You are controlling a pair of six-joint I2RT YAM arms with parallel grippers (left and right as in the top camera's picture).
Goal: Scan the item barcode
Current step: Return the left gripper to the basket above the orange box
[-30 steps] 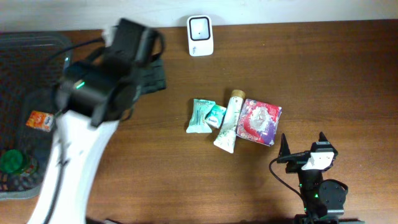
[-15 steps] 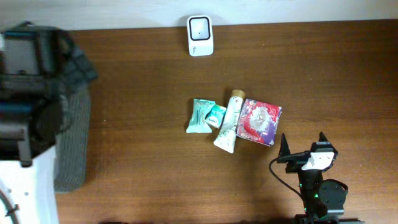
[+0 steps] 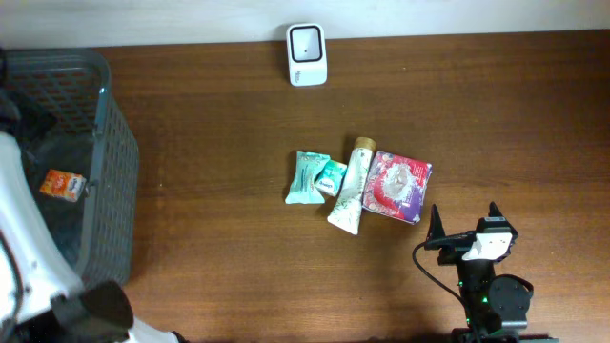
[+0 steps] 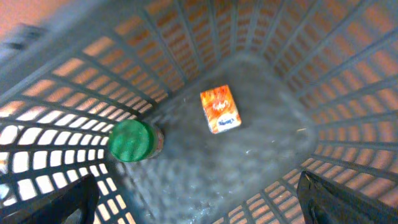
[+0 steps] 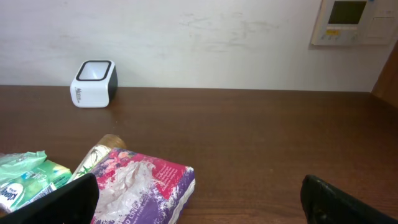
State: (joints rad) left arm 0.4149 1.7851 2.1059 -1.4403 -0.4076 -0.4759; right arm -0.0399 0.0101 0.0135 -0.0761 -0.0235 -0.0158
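Inspector: Left end effector, condition?

Assessor: Spread to its widest and holding nothing. It hangs over the grey basket at the left edge of the overhead frame. Inside lie one orange packet and one green-lidded container.

Inspector: Items outside the basket?

Assessor: Four, clustered mid-frame on the bench: one green packet, one small teal packet touching it, one tube, and one red-and-purple bag against the tube. One white scanner stands at top centre, well apart from them.

Inspector: Right end effector?

Assessor: Jaws wide apart, empty, at the lower right, near the bag.

Inspector: Step in hand?

Assessor: In my judgement, between items, since neither arm carries a load. The next move calls for gripping one of the two items in the basket, probably with the left arm, then turning its barcode toward the scanner. No barcode is visible from these views.
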